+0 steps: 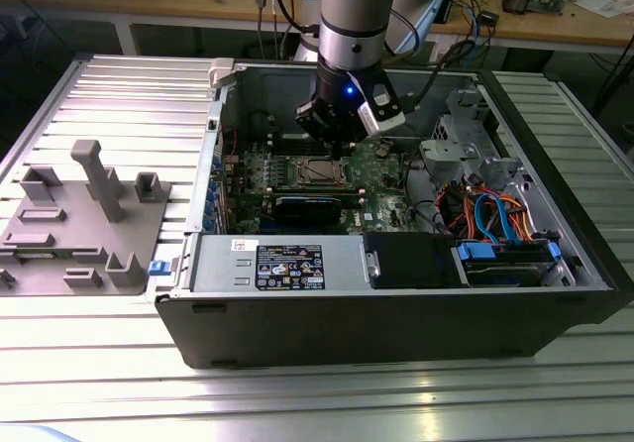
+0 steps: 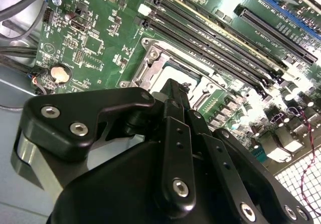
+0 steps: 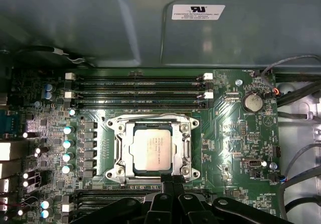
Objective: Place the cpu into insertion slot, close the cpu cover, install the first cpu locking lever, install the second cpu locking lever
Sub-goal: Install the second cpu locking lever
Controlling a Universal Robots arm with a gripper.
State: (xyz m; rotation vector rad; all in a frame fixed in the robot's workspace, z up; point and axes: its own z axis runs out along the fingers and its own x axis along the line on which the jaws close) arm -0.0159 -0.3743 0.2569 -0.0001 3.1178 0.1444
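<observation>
A: Where's the cpu (image 3: 154, 151)?

B: Seated in the insertion slot (image 3: 150, 119), silvery top facing up, square to the socket. Seen clearly in the first wrist view.

A: And the cpu cover (image 3: 184, 142)?

B: Down flat around the chip, metal top showing through the central window. Hard to tell how the locking levers lie.

A: State of the fingers (image 3: 161, 186)?

B: Closed, pressed together tip to tip, nothing seen between them. Tips just at the edge of the socket next to a bank of memory slots, close above the frame. Cannot tell whether touching it.

A: Same in the other wrist camera?

B: Yes. In the second wrist view, black fingers (image 2: 173, 103) together, pointing at the socket's metal frame, green motherboard (image 2: 95, 38) all around.

A: And from outside?

B: In the exterior view, arm reaching straight down into the open computer case (image 1: 297, 313), fingers (image 1: 340, 148) over the socket near the middle of the board. Blue light glowing on the wrist.

A: Anything else nearby?

B: Coin battery (image 3: 252, 102) on the board, well apart from the socket. Bundle of orange and blue cables (image 1: 490, 214) toward the exterior view's right inside the case. Grey fixture tray (image 1: 89, 214) on the ribbed metal counter (image 1: 129, 95), toward the exterior view's left, outside the case.
</observation>
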